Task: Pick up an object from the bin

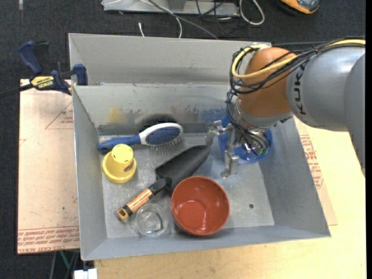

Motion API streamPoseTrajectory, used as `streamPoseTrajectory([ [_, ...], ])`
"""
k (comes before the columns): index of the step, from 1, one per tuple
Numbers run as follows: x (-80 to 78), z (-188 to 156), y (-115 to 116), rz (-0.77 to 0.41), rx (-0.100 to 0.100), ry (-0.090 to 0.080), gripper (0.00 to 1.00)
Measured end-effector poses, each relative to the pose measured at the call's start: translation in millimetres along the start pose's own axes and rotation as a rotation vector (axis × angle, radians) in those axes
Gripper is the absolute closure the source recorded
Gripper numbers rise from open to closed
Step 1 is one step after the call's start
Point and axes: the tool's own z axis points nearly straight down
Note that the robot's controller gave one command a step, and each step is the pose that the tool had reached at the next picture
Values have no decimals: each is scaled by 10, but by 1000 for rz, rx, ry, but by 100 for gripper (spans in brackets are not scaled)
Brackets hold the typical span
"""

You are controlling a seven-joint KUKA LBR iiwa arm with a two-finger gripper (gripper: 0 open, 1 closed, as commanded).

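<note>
My gripper [221, 150] hangs low over the right middle of the bin, open, with nothing between its two metal fingers [228, 165]. Just right of it a blue ring-shaped thing [259, 148] lies on the bin floor, partly hidden under the wrist. A black scoop-like tool with a gold handle [177, 171] lies at a slant just left of the fingers, its broad end close to them. Below the gripper a red bowl [199, 206] stands upright.
A blue and white hairbrush [152, 137] lies along the back of the floor. A yellow cup-shaped toy [119, 163] sits at the left. A clear glass [150, 221] stands beside the red bowl. The arm with its orange cover comes in from the right.
</note>
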Motion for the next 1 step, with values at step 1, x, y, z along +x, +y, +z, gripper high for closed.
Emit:
streamPoseTrajectory([
  [1, 72, 363, 553, -13, 0, 8, 0],
])
